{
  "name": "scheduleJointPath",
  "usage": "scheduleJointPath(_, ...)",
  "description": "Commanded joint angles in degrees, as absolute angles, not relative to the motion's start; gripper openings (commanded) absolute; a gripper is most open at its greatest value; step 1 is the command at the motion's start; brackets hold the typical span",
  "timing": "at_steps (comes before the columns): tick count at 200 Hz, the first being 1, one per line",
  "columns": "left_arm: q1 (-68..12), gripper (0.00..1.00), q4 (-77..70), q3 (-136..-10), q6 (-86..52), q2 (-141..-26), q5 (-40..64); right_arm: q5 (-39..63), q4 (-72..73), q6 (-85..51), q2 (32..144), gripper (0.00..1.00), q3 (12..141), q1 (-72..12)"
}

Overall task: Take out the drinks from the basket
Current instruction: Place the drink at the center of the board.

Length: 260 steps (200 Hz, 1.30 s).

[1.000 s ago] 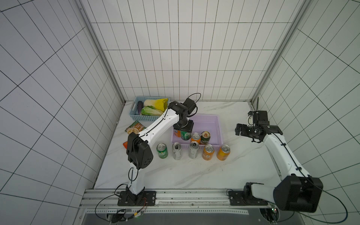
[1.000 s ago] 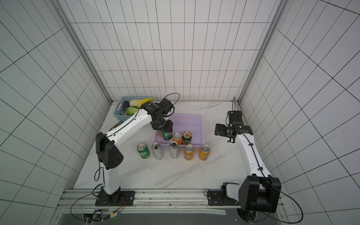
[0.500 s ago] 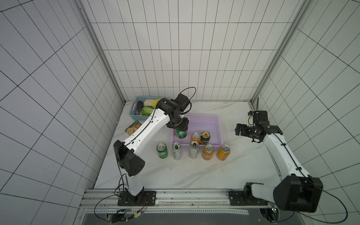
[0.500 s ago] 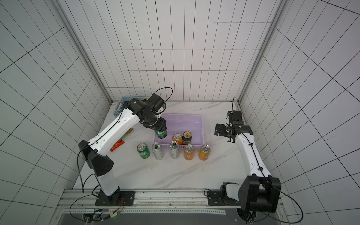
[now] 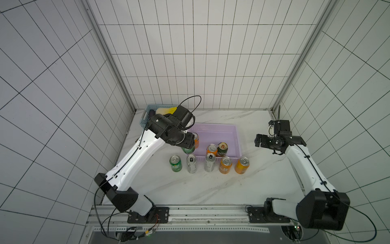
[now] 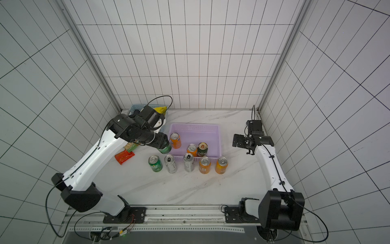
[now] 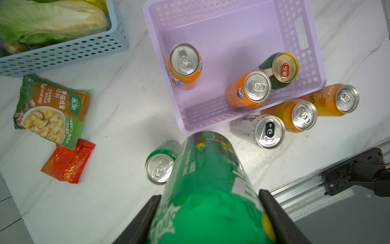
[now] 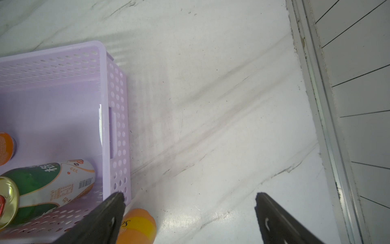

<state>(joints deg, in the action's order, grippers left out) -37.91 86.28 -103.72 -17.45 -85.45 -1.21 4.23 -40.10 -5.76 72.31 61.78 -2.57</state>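
Green can (image 7: 202, 164) is clamped in our left gripper (image 7: 209, 197), at the 8 o'clock corner of the lilac basket (image 5: 215, 127). Inside we've got two FANTA cans (image 7: 248, 89) and a gold-topped can (image 7: 285, 67). Five cans (image 5: 210, 165) crowd its 6 o'clock wall, and a soup packet (image 7: 52, 112) with Chinese print lies at 9. Our right gripper (image 8: 188, 196) hangs wide open at 3.

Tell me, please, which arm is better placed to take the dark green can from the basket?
Probably the right: the right jaws are open and empty beside the basket end near the dark green can; the left jaws are shut on a green can.
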Motion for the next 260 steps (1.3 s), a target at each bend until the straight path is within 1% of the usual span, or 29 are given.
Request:
scheduleJointPath(1, -37.8, 0.48, 82.88, -100.26, -18.76, -79.73, -2.63, 4.14, -39.99, -5.81, 72.5, 1.0, 60.2, -1.74)
scheduleJointPath(72, -37.88, 0.47, 79.39, -86.8, -21.94, -68.07, -1.57, 3.96, -40.03, -5.9, 72.65, 1.0, 60.27, -1.71)
scheduleJointPath(124, -38.4, 0.46, 80.39, -80.81, -24.45, -65.46, -0.77, 4.04, -40.08, -5.9, 72.64, 1.0, 60.3, -1.71)
scheduleJointPath(175, -44.27, 0.44, 76.96, -74.32, -30.31, -63.17, -4.7, 4.31, -40.08, -5.99, 72.62, 0.99, 60.38, -1.76)
scheduleJointPath(204, -46.41, 0.44, 75.54, -70.39, -34.09, -61.57, -7.64, 4.26, -40.03, -6.06, 72.73, 0.99, 60.34, -1.75)
scheduleJointPath(260, -49.8, 0.43, 71.2, -62.26, -40.26, -58.52, -9.62, 4.14, -40.06, -6.11, 72.76, 1.0, 60.33, -1.74)
